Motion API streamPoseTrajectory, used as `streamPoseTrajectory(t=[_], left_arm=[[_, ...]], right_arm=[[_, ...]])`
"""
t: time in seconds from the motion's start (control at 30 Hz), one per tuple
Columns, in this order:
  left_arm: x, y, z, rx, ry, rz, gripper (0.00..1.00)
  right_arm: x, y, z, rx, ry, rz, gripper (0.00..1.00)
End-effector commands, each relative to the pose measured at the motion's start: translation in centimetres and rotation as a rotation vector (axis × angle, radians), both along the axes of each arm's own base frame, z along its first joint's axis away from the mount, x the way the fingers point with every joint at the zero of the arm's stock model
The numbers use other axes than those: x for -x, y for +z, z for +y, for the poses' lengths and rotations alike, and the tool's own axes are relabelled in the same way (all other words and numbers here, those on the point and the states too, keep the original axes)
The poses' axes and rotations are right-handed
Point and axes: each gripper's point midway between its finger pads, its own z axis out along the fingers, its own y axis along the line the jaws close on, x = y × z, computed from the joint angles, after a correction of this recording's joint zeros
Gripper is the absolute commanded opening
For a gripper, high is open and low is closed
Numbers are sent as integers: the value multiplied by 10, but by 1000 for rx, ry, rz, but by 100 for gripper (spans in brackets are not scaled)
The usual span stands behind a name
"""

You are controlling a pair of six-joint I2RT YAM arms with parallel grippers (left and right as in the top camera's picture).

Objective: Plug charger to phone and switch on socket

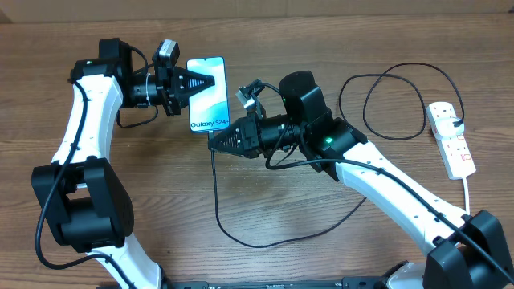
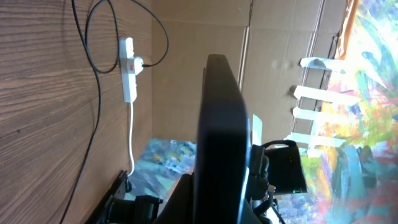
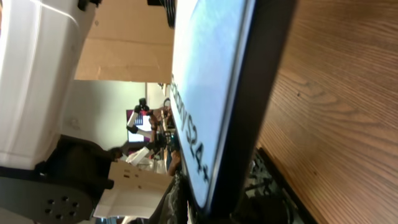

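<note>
My left gripper (image 1: 210,80) is shut on the phone (image 1: 207,108) and holds it above the table, its light blue screen up and the "Galaxy S24" text toward my right gripper. The phone shows edge-on in the left wrist view (image 2: 221,124) and fills the middle of the right wrist view (image 3: 205,81). My right gripper (image 1: 215,142) is at the phone's bottom edge, shut on the tip end of the charger; the tip itself is hidden. The charger's black cable (image 1: 241,238) loops over the table to its white plug (image 1: 458,122) in the white socket (image 1: 452,143), which also shows in the left wrist view (image 2: 128,71).
The socket's white cord (image 1: 467,193) runs toward the front right edge. The charger cable makes a big loop (image 1: 393,104) left of the socket and another in front of the right arm. A wooden table (image 3: 336,124) lies below the phone.
</note>
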Motion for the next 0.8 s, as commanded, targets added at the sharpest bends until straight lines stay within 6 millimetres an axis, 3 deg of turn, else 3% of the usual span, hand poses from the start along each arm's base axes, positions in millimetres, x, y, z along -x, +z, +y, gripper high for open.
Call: streamPoseTrajectory(t=[0.0,0.53,0.57,0.6,0.63,0.67,0.7,0.77], left_arm=[[7,23,-5,54,-16,-30,4],[7,23,-5,54,-18,-28,4],[7,23,-6,54,-19,-30,4],[7,23,-6,53,-19,-30,4],[7,23,-6,53,-19,-30,4],[7,23,-6,53,-19,-30,4],[7,23,-6,53,-19,-31,4],[7,23,-6,52,-19,-42,4]], right_arm=[[-40,0,-7,28,-187,-58,4],[-70,-6,-17,77,-353,-102,4],[-71,-4,-17,72,-354,-107,16],[-71,-3,-18,68,-352,-111,52],[-70,-3,-17,64,-340,-117,82],[-68,-2,-17,59,-320,-125,94],[-62,0,-16,48,-277,-142,100],[-46,2,-14,21,-166,-169,100]])
